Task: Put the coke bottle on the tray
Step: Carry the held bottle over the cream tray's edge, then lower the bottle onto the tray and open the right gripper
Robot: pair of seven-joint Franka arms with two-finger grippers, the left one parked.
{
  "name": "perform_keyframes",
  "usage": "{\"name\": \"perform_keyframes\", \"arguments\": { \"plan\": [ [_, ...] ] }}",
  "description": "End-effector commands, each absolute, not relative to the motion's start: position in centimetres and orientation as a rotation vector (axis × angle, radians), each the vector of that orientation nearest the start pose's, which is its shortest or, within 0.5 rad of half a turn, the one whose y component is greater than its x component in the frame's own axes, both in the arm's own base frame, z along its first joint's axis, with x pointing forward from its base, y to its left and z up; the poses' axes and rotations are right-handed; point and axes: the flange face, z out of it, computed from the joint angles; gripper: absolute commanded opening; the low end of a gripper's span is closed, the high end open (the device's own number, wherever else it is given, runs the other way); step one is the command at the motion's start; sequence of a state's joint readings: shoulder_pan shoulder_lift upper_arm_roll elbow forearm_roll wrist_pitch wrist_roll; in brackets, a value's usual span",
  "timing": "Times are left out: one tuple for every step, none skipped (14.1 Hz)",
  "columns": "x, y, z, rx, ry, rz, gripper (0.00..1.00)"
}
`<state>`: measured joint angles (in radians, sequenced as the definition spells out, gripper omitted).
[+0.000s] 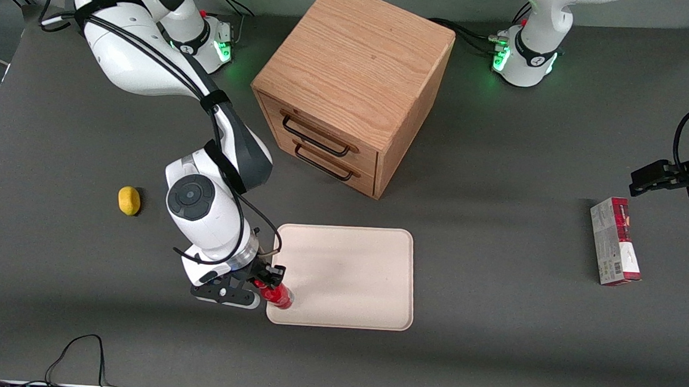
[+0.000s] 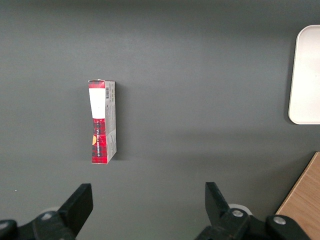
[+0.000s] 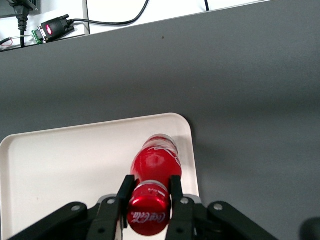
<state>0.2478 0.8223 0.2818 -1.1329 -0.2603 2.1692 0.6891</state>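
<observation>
The coke bottle (image 1: 279, 295) stands over the tray (image 1: 351, 278), at the corner nearest the front camera on the working arm's side, its red cap (image 3: 149, 214) pinched between the two fingers (image 3: 176, 192) of the hand (image 1: 262, 279). Whether its base touches the tray I cannot tell. The cream tray lies flat on the dark counter (image 1: 490, 346), in front of a wooden two-drawer cabinet (image 1: 351, 86). A yellow lemon (image 1: 129, 200) sits toward the working arm's end, and a red-and-white carton (image 1: 615, 240) lies toward the parked arm's end.
</observation>
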Motion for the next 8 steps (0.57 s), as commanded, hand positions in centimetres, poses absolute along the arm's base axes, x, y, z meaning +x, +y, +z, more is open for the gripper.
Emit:
{"name": "perform_keyframes", "arguments": {
  "plan": [
    [70.7, 33.0, 34.0, -3.021, 0.220, -0.361, 0.00],
    [70.6, 33.1, 33.4, -3.020, 0.212, -0.360, 0.00],
    [70.5, 33.0, 33.2, -3.021, 0.207, -0.360, 0.00],
    [70.6, 33.1, 33.2, -3.017, 0.204, -0.367, 0.00],
    [70.6, 33.1, 33.2, -3.016, 0.204, -0.369, 0.00],
    [70.6, 33.1, 33.1, -3.016, 0.206, -0.367, 0.00],
    [70.6, 33.1, 32.9, -3.019, 0.205, -0.364, 0.00],
    [70.6, 33.1, 32.8, -3.019, 0.206, -0.360, 0.03]
  ]
}}
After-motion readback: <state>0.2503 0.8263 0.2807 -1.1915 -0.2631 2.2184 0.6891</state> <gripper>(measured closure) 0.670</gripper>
